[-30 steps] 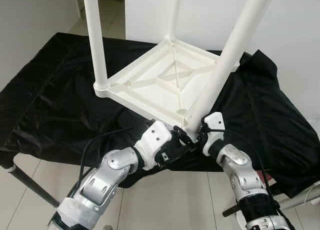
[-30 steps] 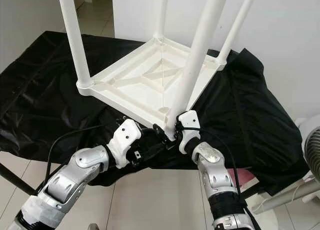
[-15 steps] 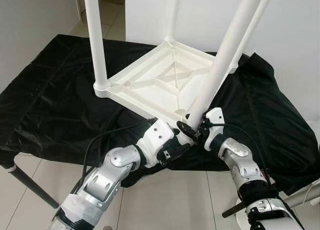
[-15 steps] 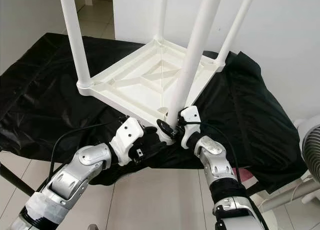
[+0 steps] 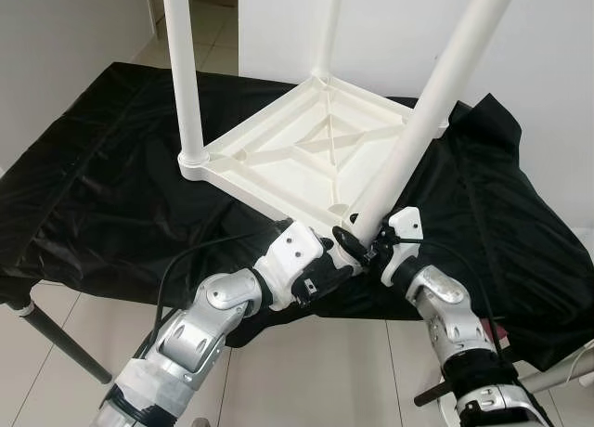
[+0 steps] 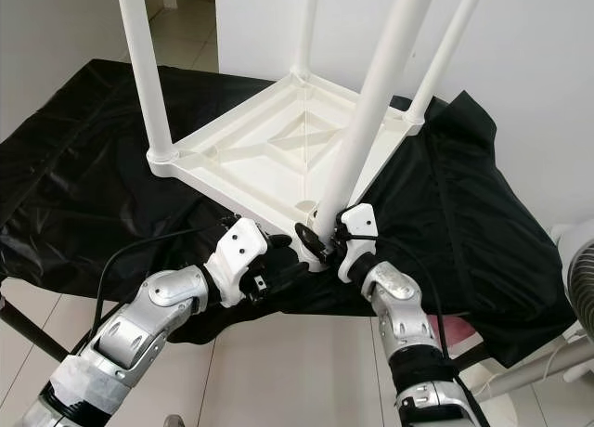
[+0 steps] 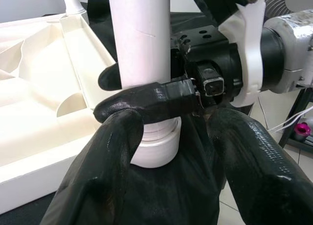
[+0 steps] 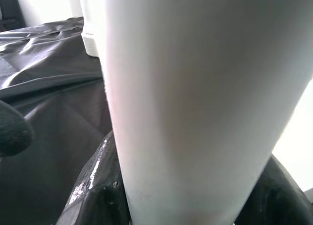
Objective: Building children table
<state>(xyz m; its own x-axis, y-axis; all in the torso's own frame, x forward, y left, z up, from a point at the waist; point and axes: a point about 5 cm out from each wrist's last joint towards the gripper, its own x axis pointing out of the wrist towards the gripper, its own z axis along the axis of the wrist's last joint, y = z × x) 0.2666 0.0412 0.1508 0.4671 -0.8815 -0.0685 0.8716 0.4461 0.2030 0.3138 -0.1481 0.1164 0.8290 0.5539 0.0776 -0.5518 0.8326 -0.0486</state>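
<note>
A white children's table (image 5: 306, 158) lies upside down on a black cloth (image 5: 102, 195). Three legs stand upright in its corners. The nearest leg (image 5: 418, 121) leans up to the right from the front corner socket (image 7: 154, 146). My right gripper (image 5: 360, 241) is shut on this leg just above the socket; in the left wrist view one of its fingers (image 7: 146, 100) wraps round the leg (image 7: 142, 39). The same leg (image 8: 186, 98) looms close in the right wrist view. My left gripper (image 5: 329, 262) is open, its fingers spread near the socket.
The black cloth covers a folding stand with a dark metal leg (image 5: 56, 343) at the front left. A white wall rises behind. A fan (image 6: 580, 269) stands on the tiled floor at the right. The cloth's front edge lies just under both wrists.
The right gripper has stayed against the near leg's base. The left arm has crept forward toward the front corner. The leg stays tilted.
</note>
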